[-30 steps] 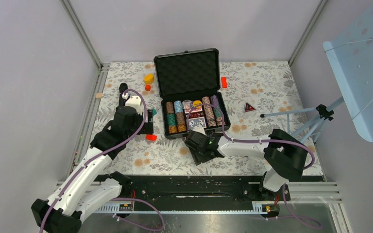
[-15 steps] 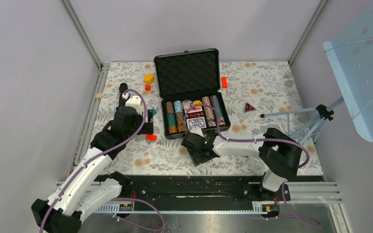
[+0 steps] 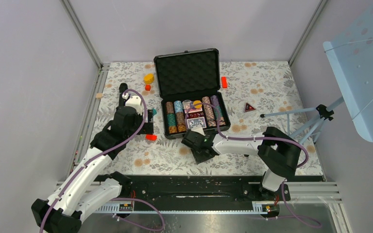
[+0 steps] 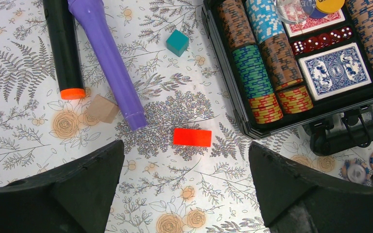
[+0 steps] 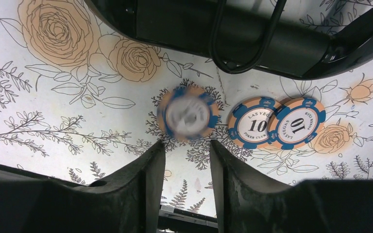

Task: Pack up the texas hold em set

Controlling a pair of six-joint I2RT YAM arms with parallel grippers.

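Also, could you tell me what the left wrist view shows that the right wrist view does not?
Only the left wrist view: the rows of poker chips, card deck and red dice inside the case, plus a purple cylinder, a black cylinder, a teal block, a tan block and a red block on the cloth. Only the right wrist view: the 10 printed on two loose chips, with a third chip blurred. Both: part of the right gripper, the case's handle, loose chips beside it and the floral cloth.
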